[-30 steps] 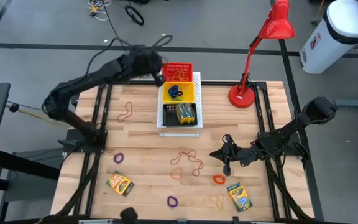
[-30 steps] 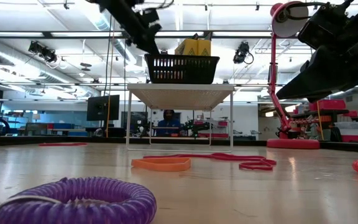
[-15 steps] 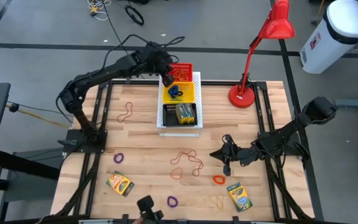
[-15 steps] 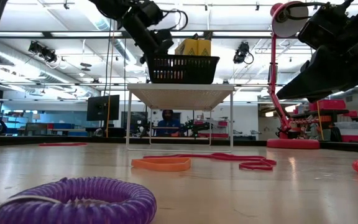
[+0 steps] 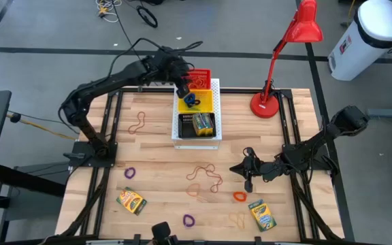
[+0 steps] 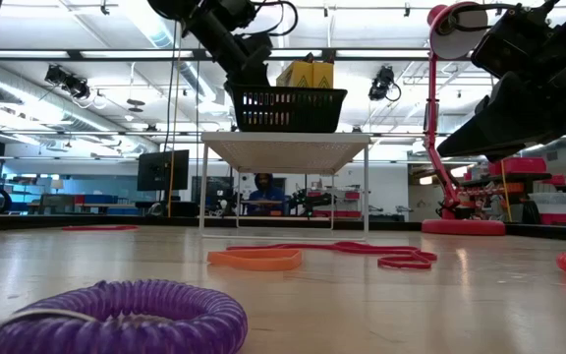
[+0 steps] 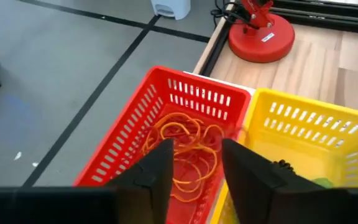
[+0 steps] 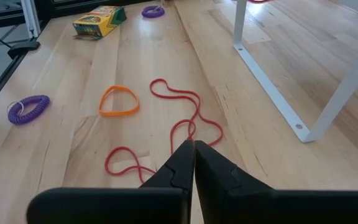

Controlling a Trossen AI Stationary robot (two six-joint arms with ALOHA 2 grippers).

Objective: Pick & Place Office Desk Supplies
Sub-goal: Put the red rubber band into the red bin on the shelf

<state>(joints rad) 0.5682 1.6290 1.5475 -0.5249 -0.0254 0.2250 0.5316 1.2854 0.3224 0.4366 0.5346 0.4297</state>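
Note:
My left gripper hangs open over the red basket at the table's far middle. Orange rubber bands lie on the basket's floor, below and clear of the fingers. Beside it stands a yellow basket with dark loops, and a black basket with crayon boxes. My right gripper stays shut at the right, over a red rubber band tangle, with nothing between its fingers. Two crayon boxes lie flat near the front.
The baskets sit on a white perforated stand. A red desk lamp stands at the far right. Purple loops, an orange loop and thin bands lie scattered on the wood.
My left gripper has moved toward the table's right and a little down, from beside the baskets' far left corner to over the red basket, and has tipped further down. The right arm has kept still.

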